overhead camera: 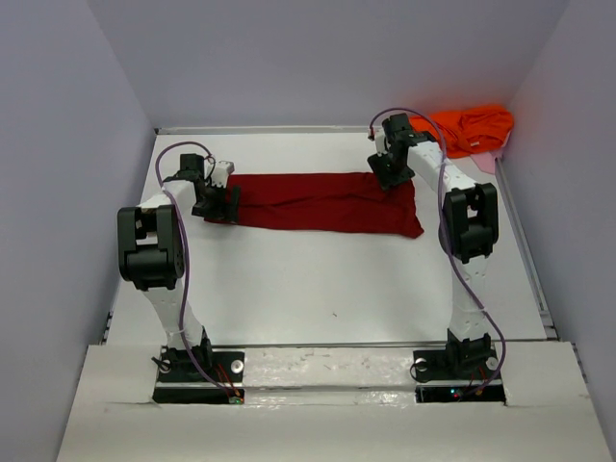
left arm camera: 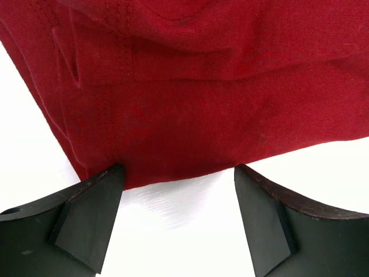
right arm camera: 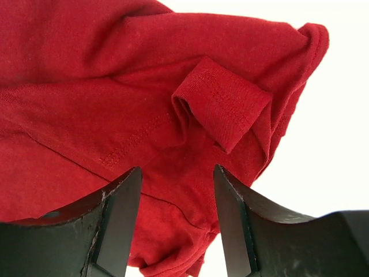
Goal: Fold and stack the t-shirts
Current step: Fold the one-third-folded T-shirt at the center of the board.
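Now: crimson t-shirt (overhead camera: 322, 202) lies as a strip on bench (overhead camera: 318, 279). Left end effector (overhead camera: 218, 205) and right end effector (overhead camera: 387, 174) at its ends, jaws spread, nothing gripped.

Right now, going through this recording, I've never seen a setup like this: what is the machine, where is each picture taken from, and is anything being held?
These are two white robot arms bolted at the near edge of a table, each ending in a two-fingered claw. The wide picture comes from a fixed camera above and behind them. The two close-ups come from cameras on the wrists, so the dark shapes at the bottom are each claw's own fingers. A dark red t-shirt lies folded into a long strip across the table. The left claw is at its left end and the right claw at its right end. Both stand open, with nothing clamped between the fingers. An orange t-shirt lies crumpled in the far right corner.
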Available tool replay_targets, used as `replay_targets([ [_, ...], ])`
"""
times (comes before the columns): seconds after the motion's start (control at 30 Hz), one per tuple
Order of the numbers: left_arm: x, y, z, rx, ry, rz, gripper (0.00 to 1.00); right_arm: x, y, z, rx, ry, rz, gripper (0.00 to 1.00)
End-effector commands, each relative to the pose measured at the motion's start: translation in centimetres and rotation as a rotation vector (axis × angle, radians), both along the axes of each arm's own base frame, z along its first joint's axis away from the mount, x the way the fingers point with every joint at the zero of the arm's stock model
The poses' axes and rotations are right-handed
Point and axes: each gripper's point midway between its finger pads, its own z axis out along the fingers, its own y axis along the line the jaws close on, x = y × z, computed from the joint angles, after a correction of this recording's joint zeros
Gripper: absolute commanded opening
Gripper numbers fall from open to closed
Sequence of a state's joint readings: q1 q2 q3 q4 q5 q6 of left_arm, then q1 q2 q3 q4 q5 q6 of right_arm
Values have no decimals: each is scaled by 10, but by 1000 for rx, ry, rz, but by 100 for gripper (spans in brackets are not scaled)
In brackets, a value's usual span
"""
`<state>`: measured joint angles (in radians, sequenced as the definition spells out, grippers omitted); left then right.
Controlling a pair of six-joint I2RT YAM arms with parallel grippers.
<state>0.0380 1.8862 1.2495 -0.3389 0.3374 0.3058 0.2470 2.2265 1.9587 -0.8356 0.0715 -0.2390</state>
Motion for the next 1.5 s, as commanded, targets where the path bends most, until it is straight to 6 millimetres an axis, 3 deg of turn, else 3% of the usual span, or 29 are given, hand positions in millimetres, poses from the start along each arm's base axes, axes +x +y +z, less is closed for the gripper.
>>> replay_targets([
  [0.0,-11,-7,6,-17,4,-22,89,20,-2,12,0,-69,-18,58],
  [0.2,-11,-9,9,-23,-3,-27,89,32,-15,9,-76,-102,-50,58],
  [0.33,-11,-10,11,-32,-5,-28,89,44,-38,10,-149,-155,-108,59],
  [0.6,-13,-12,11,-43,-7,-34,89,53,-46,-3,-172,-161,-121,56],
  [0.67,-15,-12,11,-43,-4,-35,89,54,-44,-8,-167,-154,-119,49],
  [0.87,-14,-12,12,-45,-8,-33,89,52,-48,-15,-161,-139,-120,12],
  [0.93,-14,-13,11,-46,-7,-36,89,50,-48,-13,-158,-139,-119,8],
  [1.03,-14,-13,11,-45,-5,-35,89,45,-49,-5,-161,-144,-113,0],
  [1.13,-15,-13,13,-45,-8,-35,89,40,-50,16,-151,-177,-109,0],
  [1.2,-13,-12,13,-41,-13,-33,89,28,-51,18,-149,-164,-99,0],
  [1.47,-11,-9,10,-25,-12,-23,89,-27,-56,65,-116,-199,-60,0],
])
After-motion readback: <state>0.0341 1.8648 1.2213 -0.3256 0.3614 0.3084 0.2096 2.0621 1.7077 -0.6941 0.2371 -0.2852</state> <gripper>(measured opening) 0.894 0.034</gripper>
